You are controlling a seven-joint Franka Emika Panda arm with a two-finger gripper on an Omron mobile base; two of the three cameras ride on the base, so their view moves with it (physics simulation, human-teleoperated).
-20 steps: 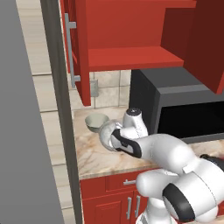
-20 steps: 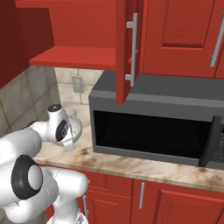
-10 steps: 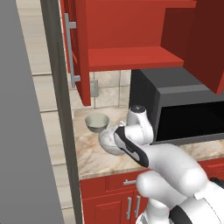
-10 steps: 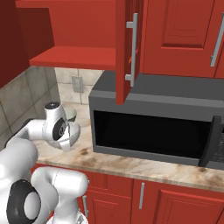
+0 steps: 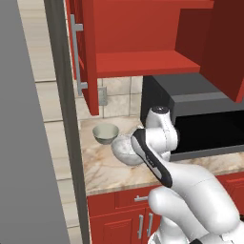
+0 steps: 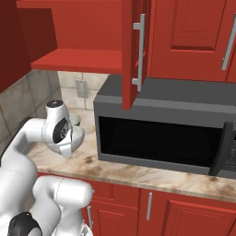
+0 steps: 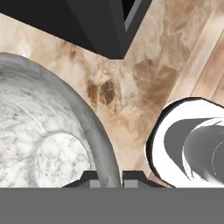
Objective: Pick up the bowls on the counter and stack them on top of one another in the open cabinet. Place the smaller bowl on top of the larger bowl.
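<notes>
Pinching the rim of the larger bowl (image 7: 48, 131) between our closed gripper (image 7: 106, 176) fingers, we hold it just above the counter (image 5: 102, 167), beside the smaller bowl (image 5: 105, 133), since the wide one must enter the open cabinet (image 5: 143, 63) first.

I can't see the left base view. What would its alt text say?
A white robot arm reaches over a beige stone counter, its tool shut on the rim of a marbled bowl. A smaller grey-green bowl sits behind, below an open red cabinet.
</notes>
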